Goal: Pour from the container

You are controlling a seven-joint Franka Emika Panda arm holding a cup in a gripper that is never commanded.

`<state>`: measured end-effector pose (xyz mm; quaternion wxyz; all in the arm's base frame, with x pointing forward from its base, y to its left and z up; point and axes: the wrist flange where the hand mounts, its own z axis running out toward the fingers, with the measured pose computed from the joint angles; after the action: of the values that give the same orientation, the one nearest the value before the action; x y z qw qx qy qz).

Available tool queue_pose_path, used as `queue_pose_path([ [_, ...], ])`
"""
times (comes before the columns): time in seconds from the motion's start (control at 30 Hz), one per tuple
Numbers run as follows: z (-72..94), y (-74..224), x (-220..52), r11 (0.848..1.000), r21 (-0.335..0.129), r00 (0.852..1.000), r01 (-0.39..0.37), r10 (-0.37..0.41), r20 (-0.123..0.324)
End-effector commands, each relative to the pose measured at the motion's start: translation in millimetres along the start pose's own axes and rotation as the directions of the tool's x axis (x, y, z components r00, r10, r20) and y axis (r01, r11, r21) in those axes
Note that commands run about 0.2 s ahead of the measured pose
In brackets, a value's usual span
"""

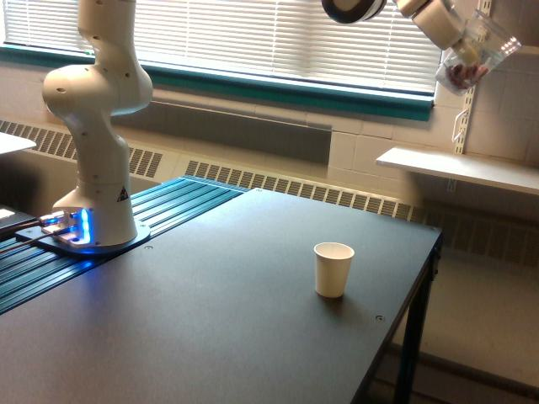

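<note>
The container is a small clear plastic cup with reddish-brown bits at its lower end. It hangs tilted high at the exterior view's upper right, well above the table. My gripper is shut on the container, its fingers mostly hidden behind the white wrist. A white paper cup stands upright on the dark table, far below the container and to its left in the exterior view.
The arm's white base stands at the exterior view's left on a ribbed blue-lit mount. A white shelf juts from the wall at the right. The table's right edge drops off near the paper cup.
</note>
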<state>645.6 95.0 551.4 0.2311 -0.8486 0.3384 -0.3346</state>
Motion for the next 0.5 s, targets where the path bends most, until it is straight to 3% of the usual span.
queue_pose_path([
  [0.03,10.7,-7,-23,0.992,-0.052,0.989,0.112,-0.105,0.108],
  [0.17,14.6,-11,-32,0.953,-0.118,0.956,0.28,-0.265,0.126],
  [0.23,13.4,-13,-37,0.933,-0.116,0.938,0.34,-0.329,0.107],
  [0.3,10.3,-8,-37,0.948,-0.102,0.95,0.3,-0.288,0.123],
  [0.5,-0.7,10,-47,0.925,-0.157,0.928,0.347,-0.316,0.196],
])
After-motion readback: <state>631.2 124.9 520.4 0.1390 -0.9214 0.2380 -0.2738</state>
